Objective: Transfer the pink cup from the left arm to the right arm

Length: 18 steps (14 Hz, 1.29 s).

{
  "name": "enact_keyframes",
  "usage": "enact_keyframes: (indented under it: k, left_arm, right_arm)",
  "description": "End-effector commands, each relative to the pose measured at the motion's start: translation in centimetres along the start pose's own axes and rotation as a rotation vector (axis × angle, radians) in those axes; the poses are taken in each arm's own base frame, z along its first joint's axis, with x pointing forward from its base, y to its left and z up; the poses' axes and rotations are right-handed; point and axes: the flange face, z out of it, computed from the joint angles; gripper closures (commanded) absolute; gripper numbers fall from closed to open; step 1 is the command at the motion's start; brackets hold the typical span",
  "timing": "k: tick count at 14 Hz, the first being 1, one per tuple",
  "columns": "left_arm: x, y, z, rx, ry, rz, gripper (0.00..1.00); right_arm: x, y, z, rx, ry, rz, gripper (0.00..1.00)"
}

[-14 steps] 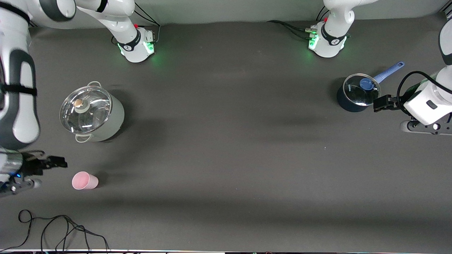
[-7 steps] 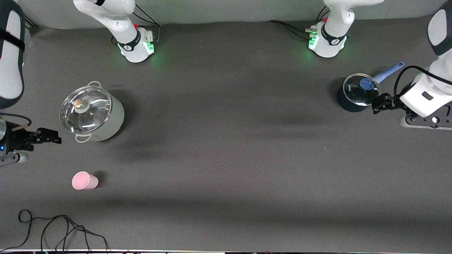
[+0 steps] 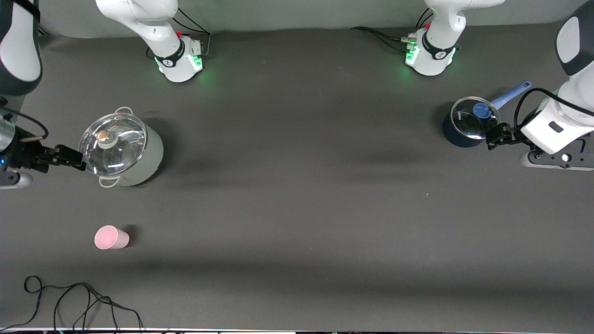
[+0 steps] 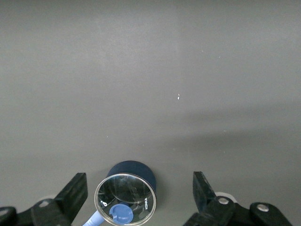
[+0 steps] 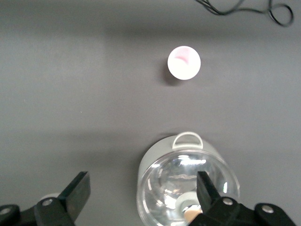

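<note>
Front view shows a dark grey worktop (image 3: 297, 208) w/ two white arms based along its robot-side edge. Pink cup (image 3: 111, 237) stands upright, mouth up, alone on the mat toward the right arm's end, near the camera-side edge and nearer the camera than the big lidded steel pot (image 3: 121, 150). Nothing grips it; it sits free, well apart from both grippers.

Right gripper (image 3: 69, 156) hangs just beside the steel pot's rim, fingers spread wide w/ nothing between them; its wrist cam looks down on pot lid and cup (image 5: 184, 62). Left gripper (image 3: 497, 135) hovers at the other end of the worktop, beside the small dark saucepan (image 3: 468, 123) w/ glass lid and blue handle, fingers also spread and holding nothing.

Cup lying at the right arm's end fits a handover already set down, or a layout awaiting pickup; can't settle which. Loose black cable (image 3: 79, 301) lies by the camera-side corner.
</note>
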Motion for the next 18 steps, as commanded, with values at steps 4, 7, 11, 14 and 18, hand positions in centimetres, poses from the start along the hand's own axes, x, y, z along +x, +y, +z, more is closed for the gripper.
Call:
enact_keyframes:
  k: [4,7,11,14,18]
  left_arm:
    - [-0.2,0.0,0.0,-0.009,0.000,0.009,0.00]
    - [0.1,0.8,0.1,-0.089,0.014,-0.001,0.00]
    - [0.0,0.8,0.3,-0.089,0.011,0.001,0.00]
    - [0.0,0.8,0.3,-0.090,0.005,-0.001,0.00]
    - [-0.1,0.6,0.4,-0.090,0.002,-0.004,0.00]
  right_arm:
    - [-2.3,0.2,-1.7,0.028,-0.001,0.005,0.00]
    - [-2.8,1.0,-3.0,0.040,0.016,0.006,0.00]
    - [-2.7,0.8,-3.0,0.040,0.018,0.006,0.00]
    - [-2.5,0.5,-3.1,0.040,0.021,0.000,0.00]
    - [-2.4,-0.6,-3.4,0.038,0.027,-0.028,0.00]
